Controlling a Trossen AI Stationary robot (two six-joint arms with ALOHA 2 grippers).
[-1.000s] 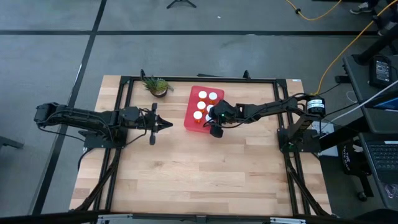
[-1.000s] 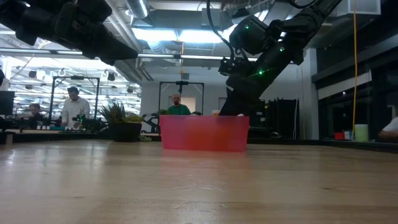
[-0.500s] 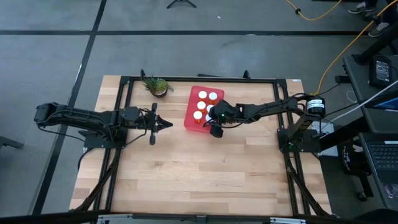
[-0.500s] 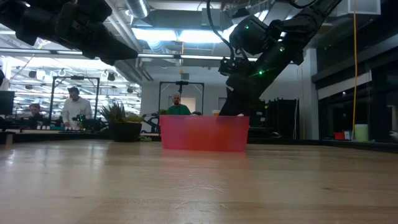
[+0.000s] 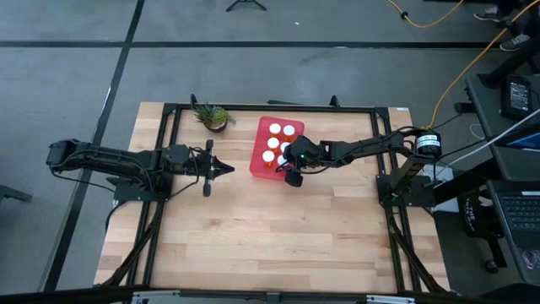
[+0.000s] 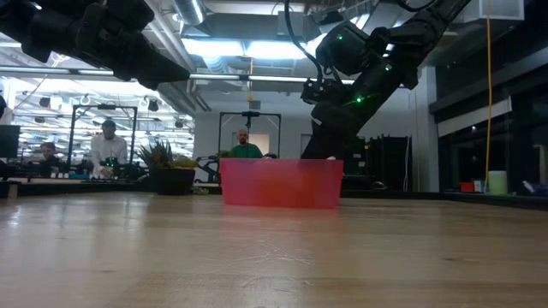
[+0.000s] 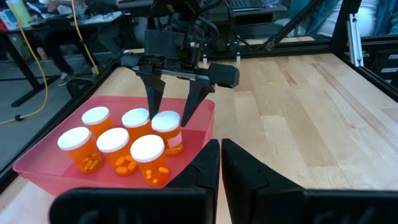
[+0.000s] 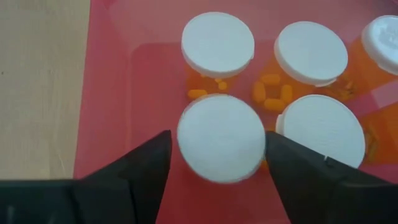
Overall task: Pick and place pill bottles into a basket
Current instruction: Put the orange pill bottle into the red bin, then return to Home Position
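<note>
The basket point(image 5: 256, 165) is a deep red bin at the far middle of the table. Several orange pill bottles point(image 7: 113, 148) with white caps stand upright on its floor. My right gripper point(image 8: 217, 140) hangs over the basket's near right corner, slanting down and open. Its fingers stand on either side of one bottle's white cap point(image 8: 221, 138), and that bottle point(image 7: 167, 129) stands on the basket floor. My left gripper point(image 5: 226, 169) waits shut to the left of the basket, above the table. My right gripper has one finger point(image 8: 149, 163) a narrow gap away from the cap's rim. The other finger point(image 8: 287, 163) lines up with the rim's opposite side. I cannot tell whether that finger touches the cap.
A small potted plant point(image 5: 213, 116) stands at the far left of the basket. Black frame rails point(image 5: 169, 135) run around the table's edges. Bare wood lies toward the near edge point(image 5: 270, 236). People sit in the room beyond the table point(image 6: 107, 152).
</note>
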